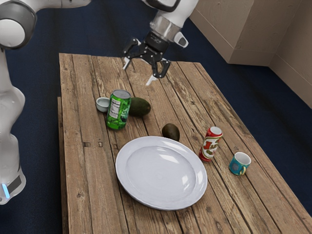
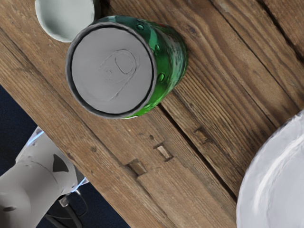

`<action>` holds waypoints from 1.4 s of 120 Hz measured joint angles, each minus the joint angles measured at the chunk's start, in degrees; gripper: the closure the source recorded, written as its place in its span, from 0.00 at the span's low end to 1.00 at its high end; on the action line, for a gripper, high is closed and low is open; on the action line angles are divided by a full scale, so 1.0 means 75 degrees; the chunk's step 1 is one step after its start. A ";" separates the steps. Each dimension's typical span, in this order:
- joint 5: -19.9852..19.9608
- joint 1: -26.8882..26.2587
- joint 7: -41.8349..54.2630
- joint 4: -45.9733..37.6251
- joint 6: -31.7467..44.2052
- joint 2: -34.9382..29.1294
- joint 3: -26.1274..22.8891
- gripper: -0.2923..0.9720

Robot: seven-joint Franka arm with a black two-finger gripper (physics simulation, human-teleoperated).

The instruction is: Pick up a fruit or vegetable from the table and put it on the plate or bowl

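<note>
A weathered plank table (image 1: 78, 185) is seen, and above its far end the Franka arm's black gripper (image 1: 138, 72) is held in the air, its fingers spread apart with nothing between them. A white plate (image 1: 161, 171) is set near the table's front, bare. Behind it a green can (image 1: 118, 109) is stood upright; its label carries pale print that cannot be read, and its grey pull-tab top (image 2: 118, 66) is seen in the wrist view. A dark green avocado (image 1: 140, 106) is laid just behind the can. A red can (image 1: 210, 144) with a white and gold label, its writing illegible, is stood upright beside the plate. A smaller avocado (image 1: 171, 131) is placed at the plate's far rim. A teal mug (image 1: 239, 163) and a small white cup (image 1: 103, 103) are also present.
</note>
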 joint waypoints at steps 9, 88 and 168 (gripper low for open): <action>-0.0036 -0.0145 -0.1169 -0.0018 0.0815 0.0014 -0.0082 0.23; 0.0044 -0.0638 -0.4509 -0.0132 0.2623 0.0701 -0.0081 0.23; 0.0613 -0.0576 -0.3850 -0.1419 0.4530 0.0819 -0.0653 0.23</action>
